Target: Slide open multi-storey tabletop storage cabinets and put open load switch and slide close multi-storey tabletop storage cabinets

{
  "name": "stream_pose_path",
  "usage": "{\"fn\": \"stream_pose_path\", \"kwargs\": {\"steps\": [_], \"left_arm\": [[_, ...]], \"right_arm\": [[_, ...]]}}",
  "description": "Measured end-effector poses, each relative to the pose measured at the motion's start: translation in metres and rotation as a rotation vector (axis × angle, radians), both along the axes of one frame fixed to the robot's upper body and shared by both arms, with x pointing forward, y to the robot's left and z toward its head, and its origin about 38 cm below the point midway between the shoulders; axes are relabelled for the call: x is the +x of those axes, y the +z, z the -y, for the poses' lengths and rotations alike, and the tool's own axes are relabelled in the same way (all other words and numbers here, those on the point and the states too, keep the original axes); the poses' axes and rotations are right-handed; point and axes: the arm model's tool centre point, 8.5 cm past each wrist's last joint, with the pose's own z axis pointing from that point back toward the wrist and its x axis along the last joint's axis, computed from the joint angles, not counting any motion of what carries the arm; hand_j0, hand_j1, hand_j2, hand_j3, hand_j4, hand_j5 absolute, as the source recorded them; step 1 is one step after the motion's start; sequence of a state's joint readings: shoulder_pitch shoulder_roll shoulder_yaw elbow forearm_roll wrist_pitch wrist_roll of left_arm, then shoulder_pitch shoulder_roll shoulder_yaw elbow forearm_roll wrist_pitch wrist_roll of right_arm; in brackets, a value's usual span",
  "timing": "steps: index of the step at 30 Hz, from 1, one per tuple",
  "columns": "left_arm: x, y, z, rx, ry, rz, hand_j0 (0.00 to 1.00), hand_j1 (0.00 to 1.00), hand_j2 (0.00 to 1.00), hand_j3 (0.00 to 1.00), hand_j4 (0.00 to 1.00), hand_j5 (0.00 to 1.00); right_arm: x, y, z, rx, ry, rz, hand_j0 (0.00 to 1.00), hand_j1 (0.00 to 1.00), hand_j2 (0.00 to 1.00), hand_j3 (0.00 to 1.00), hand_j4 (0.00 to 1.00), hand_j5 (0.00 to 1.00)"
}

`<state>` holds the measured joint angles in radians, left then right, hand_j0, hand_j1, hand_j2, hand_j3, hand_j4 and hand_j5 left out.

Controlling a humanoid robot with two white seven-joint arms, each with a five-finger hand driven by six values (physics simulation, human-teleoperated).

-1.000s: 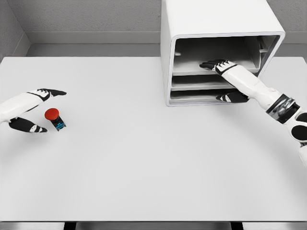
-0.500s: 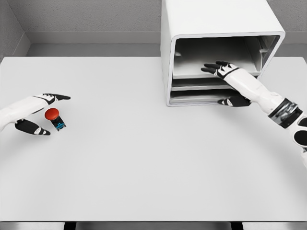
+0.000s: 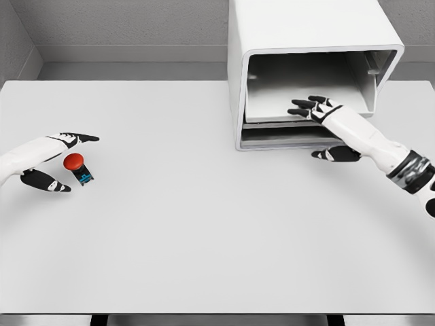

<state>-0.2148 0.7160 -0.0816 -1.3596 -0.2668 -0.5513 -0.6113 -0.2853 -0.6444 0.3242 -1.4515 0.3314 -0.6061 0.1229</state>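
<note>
Bracketing the load switch (image 3: 77, 168) at nine o'clock, the left hand (image 3: 46, 161) has fingers spread around it, gripping nothing — it is far nearer. At two o'clock, the right hand (image 3: 325, 121) rests open-fingered on the cabinet (image 3: 306, 30) tray (image 3: 272, 107).

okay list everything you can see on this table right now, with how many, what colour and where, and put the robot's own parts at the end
table: one, white, fills most of the view.
storage cabinet: one, white with grey inside, far edge, right of middle, trays stacked in its open front.
load switch: one, red round cap on a black and blue body, near the left edge.
left hand: one, white with black fingers, open around the load switch, not gripping it.
right hand: one, white with black fingers, spread on the upper tray at the cabinet's front.
</note>
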Motion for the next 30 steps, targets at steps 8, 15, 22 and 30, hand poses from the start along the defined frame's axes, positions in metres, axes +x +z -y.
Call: {"fn": "stream_pose_path", "kwargs": {"steps": [8,15,22,30], "left_arm": [[0.000,0.000,-0.001,-0.001,0.004,-0.002,1.00,1.00,1.00,1.00,1.00,1.00],[0.000,0.001,-0.001,-0.001,0.005,0.001,0.99,0.99,0.99,0.99,0.99,0.99],[0.000,0.001,-0.001,-0.001,0.006,0.000,0.78,0.78,0.78,0.78,0.78,0.78],[-0.001,-0.003,-0.002,0.001,0.011,-0.012,0.69,0.69,0.69,0.69,0.69,0.69]], "right_arm": [[-0.003,0.003,0.005,-0.095,-0.001,0.033,1.00,1.00,1.00,1.00,1.00,1.00],[-0.010,0.006,0.013,-0.104,-0.020,0.039,1.00,1.00,1.00,1.00,1.00,1.00],[-0.016,0.009,0.020,-0.120,-0.035,0.047,1.00,1.00,1.00,1.00,1.00,1.00],[-0.022,0.006,0.024,-0.135,-0.037,0.038,1.00,1.00,1.00,1.00,1.00,1.00]]}}
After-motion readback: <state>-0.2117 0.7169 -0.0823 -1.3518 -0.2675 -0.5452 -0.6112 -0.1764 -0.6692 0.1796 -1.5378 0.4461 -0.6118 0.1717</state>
